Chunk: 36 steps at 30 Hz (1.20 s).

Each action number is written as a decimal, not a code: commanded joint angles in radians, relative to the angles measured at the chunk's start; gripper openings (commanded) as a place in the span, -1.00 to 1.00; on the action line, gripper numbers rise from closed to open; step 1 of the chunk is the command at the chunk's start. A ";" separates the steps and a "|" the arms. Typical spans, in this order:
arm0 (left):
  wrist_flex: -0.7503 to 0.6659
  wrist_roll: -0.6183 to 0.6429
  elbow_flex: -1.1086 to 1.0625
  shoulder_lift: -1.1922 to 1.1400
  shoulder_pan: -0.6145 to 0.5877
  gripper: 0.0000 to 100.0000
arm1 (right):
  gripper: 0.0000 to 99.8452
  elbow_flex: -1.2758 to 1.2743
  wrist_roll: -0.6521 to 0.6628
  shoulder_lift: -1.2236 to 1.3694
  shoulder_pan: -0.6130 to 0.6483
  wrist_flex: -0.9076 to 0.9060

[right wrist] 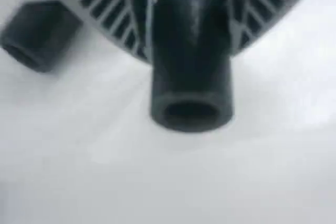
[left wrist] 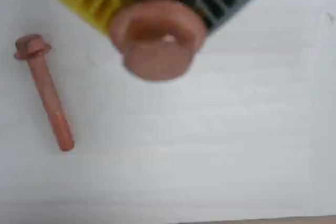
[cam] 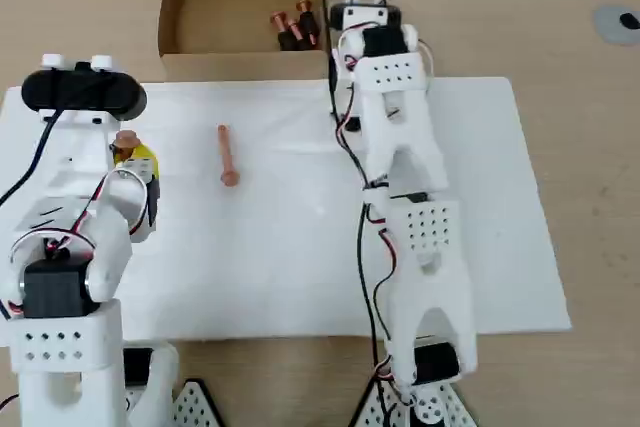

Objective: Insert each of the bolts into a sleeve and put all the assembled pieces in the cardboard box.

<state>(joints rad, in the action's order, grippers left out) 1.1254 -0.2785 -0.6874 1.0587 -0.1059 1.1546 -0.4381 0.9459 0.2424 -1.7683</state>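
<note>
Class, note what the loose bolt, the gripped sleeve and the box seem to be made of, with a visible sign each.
Loose bolt: copper-coloured, dull without metallic gleam, probably plastic. Sleeve: matte black, soft sheen, likely plastic. Cardboard box: plain brown, thin folded walls, cardboard.

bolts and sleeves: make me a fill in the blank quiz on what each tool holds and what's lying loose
1. The left tool is shut on the held bolt, and the right tool is shut on a ____-coloured sleeve.
2. On the white sheet, ____ loose bolt lies by itself.
3. The assembled pieces lie ____ the cardboard box.

Missing words: black; one; inside
</note>
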 commanded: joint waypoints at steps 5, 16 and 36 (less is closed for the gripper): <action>-0.011 -0.002 0.117 0.028 -0.003 -0.99 | -0.98 0.183 0.009 -0.145 -0.002 -0.021; 0.091 0.025 0.147 0.259 0.083 -0.99 | -0.98 -0.242 0.011 -0.642 0.131 -0.021; -0.341 0.025 -0.253 0.670 0.080 -0.99 | -0.98 -0.921 0.018 -1.523 0.298 0.029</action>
<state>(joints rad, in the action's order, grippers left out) 0.8431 -0.2647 -0.9083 1.6755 -0.0322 0.2723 -0.4350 -0.4442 0.5079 -1.7729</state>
